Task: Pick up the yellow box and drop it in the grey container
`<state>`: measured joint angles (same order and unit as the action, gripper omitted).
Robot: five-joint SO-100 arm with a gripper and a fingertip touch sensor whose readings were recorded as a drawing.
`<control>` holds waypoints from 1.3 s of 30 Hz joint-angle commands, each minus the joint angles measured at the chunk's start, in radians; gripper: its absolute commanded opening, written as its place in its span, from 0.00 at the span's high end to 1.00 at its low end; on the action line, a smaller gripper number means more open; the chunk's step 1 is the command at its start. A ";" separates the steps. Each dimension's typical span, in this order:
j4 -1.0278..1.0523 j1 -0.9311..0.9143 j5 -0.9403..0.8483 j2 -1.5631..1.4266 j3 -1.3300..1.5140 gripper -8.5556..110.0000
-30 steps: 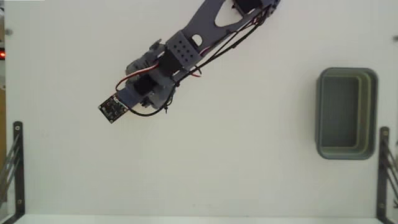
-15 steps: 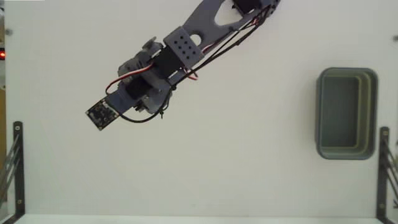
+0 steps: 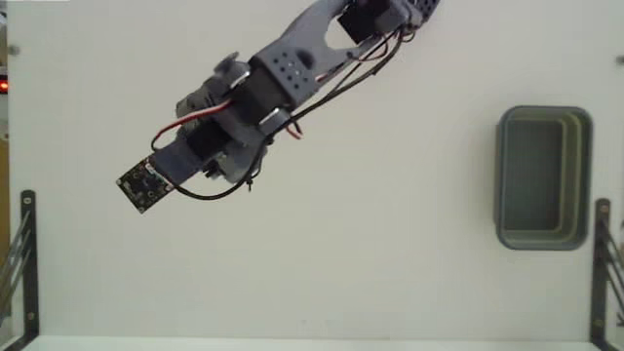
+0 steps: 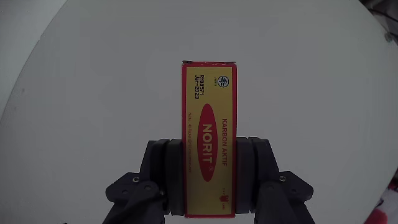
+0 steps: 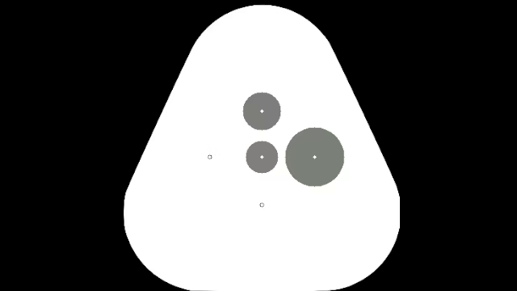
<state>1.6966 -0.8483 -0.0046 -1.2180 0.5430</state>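
White table [image 3: 390, 273] filling fixed view, black brackets [image 3: 26, 258] at 8 and 4 o'clock edges. Grey container [image 3: 543, 177] at 3 o'clock, nothing visible inside, bare surface all around. Pincer [image 4: 208, 180] clamped on yellow box [image 4: 208, 124] in wrist view, box lower part between fingers [image 4: 163, 171]; arm [image 3: 253, 97] toward 10 o'clock, well apart from container.

A yellow box [image 4: 208, 140] with red side edges, a red oval bearing yellow letters, and small dark print. Dark grey gripper [image 4: 208, 180] pads. A grey-green tub [image 3: 543, 177] on a white table [image 3: 390, 244]. The arm [image 3: 283, 78] is blue-grey with black motors, red and black wires.
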 commanded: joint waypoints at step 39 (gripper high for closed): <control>-0.095 0.577 0.005 -0.184 0.208 0.60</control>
<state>1.6306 -0.3298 -0.0031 -1.2747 0.7348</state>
